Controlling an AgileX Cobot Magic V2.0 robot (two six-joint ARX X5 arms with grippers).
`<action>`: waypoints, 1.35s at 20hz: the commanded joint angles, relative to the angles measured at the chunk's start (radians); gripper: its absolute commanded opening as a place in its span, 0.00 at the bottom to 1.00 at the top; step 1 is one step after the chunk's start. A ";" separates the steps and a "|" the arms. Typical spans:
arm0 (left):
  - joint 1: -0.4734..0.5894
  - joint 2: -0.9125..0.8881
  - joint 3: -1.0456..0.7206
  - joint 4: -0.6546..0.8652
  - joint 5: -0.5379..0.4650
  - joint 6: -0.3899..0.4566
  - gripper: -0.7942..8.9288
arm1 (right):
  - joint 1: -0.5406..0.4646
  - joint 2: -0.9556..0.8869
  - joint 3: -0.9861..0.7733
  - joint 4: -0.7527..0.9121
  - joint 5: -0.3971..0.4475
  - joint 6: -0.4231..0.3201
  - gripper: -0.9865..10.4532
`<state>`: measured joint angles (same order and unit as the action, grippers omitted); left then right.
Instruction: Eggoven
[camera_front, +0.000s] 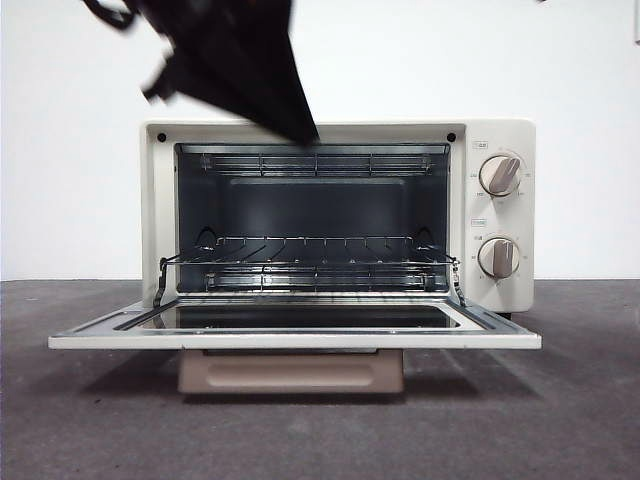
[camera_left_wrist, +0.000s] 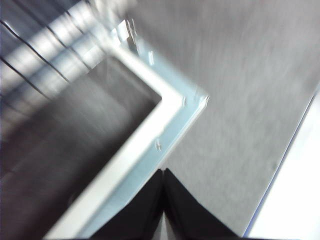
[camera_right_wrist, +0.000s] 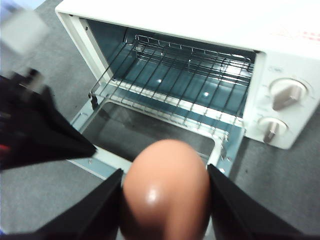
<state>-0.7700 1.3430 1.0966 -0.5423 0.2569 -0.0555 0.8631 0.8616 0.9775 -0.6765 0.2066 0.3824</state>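
Note:
The cream toaster oven (camera_front: 153, 200) stands with its glass door (camera_front: 300, 340) folded down flat and its wire rack (camera_front: 310, 265) bare. My right gripper (camera_right_wrist: 165, 175) is shut on the reddish-brown egg (camera_right_wrist: 165, 190) and holds it above and in front of the open oven (camera_right_wrist: 200, 20). My left gripper (camera_left_wrist: 164, 172) is shut and empty, over a corner of the open door (camera_left_wrist: 150, 125); its view is blurred. In the right wrist view the left arm (camera_right_wrist: 40, 135) reaches in beside the door's edge. A blurred dark arm (camera_front: 230, 60) hangs at the front view's top left.
The oven sits on a dark grey mat (camera_front: 560, 420) before a white wall. Two knobs (camera_front: 500, 174) are on its right panel. The beige door handle (camera_front: 290, 372) hangs under the lowered door, near the mat.

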 joint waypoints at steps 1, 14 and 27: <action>0.032 -0.083 0.011 -0.014 -0.003 -0.011 0.09 | 0.003 0.084 0.018 0.079 -0.002 -0.005 0.09; 0.381 -0.619 0.010 -0.334 -0.003 0.069 0.09 | -0.215 0.631 0.019 0.542 -0.267 0.012 0.09; 0.394 -0.704 0.010 -0.431 -0.003 0.070 0.09 | -0.261 0.772 0.060 0.623 -0.259 0.010 0.09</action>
<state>-0.3752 0.6342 1.0966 -0.9783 0.2565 0.0063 0.5983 1.6066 1.0180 -0.0624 -0.0563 0.3901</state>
